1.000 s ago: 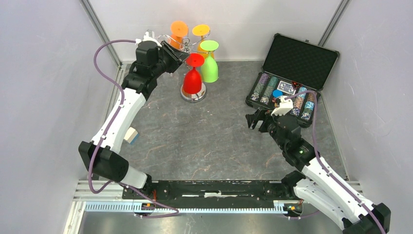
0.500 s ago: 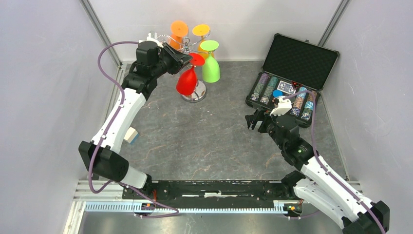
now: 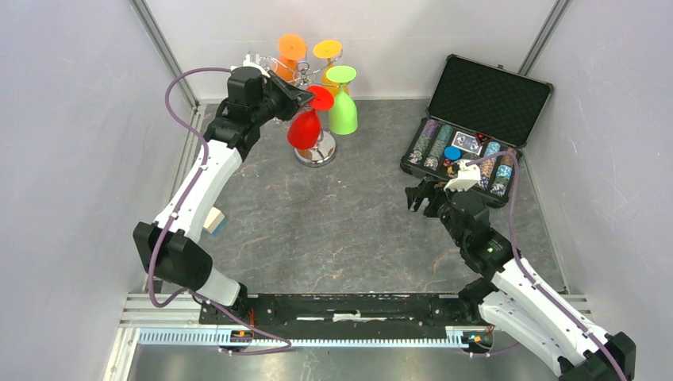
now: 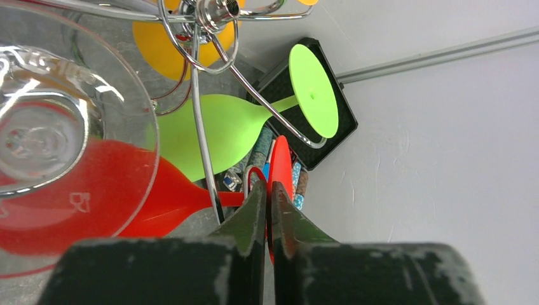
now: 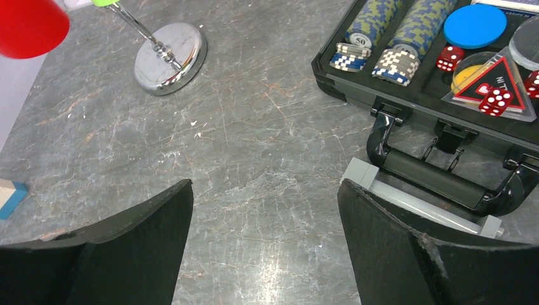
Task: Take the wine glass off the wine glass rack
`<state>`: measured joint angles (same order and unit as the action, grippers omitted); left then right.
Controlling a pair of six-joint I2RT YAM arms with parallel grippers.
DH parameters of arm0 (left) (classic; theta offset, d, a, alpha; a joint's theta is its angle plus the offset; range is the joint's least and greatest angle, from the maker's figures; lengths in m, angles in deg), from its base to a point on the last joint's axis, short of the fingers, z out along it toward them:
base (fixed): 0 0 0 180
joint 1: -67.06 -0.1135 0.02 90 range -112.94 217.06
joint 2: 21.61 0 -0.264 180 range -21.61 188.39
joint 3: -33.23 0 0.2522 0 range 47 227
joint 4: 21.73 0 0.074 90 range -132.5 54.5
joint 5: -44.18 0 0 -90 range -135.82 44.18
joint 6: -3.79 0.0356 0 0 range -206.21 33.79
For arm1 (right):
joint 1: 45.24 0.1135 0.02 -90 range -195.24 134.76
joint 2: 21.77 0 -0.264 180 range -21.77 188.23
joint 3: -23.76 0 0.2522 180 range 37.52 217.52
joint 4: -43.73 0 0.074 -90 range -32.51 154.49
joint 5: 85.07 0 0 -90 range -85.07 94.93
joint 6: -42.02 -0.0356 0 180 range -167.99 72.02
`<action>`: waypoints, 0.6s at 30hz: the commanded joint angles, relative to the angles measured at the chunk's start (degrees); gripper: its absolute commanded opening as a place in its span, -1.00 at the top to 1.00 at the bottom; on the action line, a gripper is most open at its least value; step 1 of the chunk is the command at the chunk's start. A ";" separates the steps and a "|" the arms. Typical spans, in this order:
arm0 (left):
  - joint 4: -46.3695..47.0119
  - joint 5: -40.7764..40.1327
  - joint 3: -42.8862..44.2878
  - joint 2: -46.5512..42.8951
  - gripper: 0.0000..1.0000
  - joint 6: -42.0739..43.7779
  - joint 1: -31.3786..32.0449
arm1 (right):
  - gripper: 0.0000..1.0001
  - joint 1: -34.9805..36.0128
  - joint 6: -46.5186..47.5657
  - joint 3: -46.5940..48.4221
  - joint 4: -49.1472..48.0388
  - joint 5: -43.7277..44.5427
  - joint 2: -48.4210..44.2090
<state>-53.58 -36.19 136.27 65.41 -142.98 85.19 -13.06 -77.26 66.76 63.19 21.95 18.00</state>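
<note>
The wine glass rack (image 3: 315, 154) stands at the back of the table, its chrome stem (image 4: 196, 108) and scroll arms showing in the left wrist view. A red wine glass (image 3: 304, 129) hangs upside down from it, tilted, its bowl (image 4: 127, 197) swung toward the left arm. My left gripper (image 3: 306, 95) is shut on the thin edge of the red glass's round foot (image 4: 280, 168). A green glass (image 3: 342, 115), an orange one (image 3: 291, 48), a yellow one (image 3: 327, 49) and a clear one (image 4: 38, 127) hang there too. My right gripper (image 3: 421, 194) is open and empty, well above the table.
An open black case (image 3: 476, 135) of poker chips and dice lies at the right, its handle (image 5: 438, 175) just beyond my right gripper (image 5: 266, 190). A small white and blue block (image 3: 213, 221) sits near the left arm. Walls stand close behind the rack.
The left jaws have closed on the red glass's foot. The red glass went from hanging straight down to tilted, bowl swung left. The right arm shifted slightly.
</note>
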 commanded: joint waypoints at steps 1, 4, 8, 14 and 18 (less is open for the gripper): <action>-0.67 -1.22 -0.49 -0.17 0.95 0.48 0.06 | -0.77 -0.09 0.36 0.03 -1.08 2.57 -0.62; 0.73 -0.34 -1.07 -1.43 0.95 -0.49 0.06 | -0.77 -0.07 0.21 0.03 -1.07 2.06 -0.25; 4.44 2.12 -2.92 -3.55 0.95 -3.13 0.04 | -0.77 -0.10 0.10 -0.04 -1.12 1.96 -0.05; 6.98 3.93 -4.63 -5.92 0.95 -5.92 -0.07 | -0.77 -0.05 -0.08 -0.19 -1.12 1.78 -0.04; 7.46 2.32 -6.01 -7.58 0.95 -6.40 -0.37 | -0.76 -0.07 -0.25 -0.39 -1.07 1.68 -0.24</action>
<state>-49.67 -34.68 131.16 61.34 -146.90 85.10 -13.10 -77.28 66.67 63.19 22.99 18.06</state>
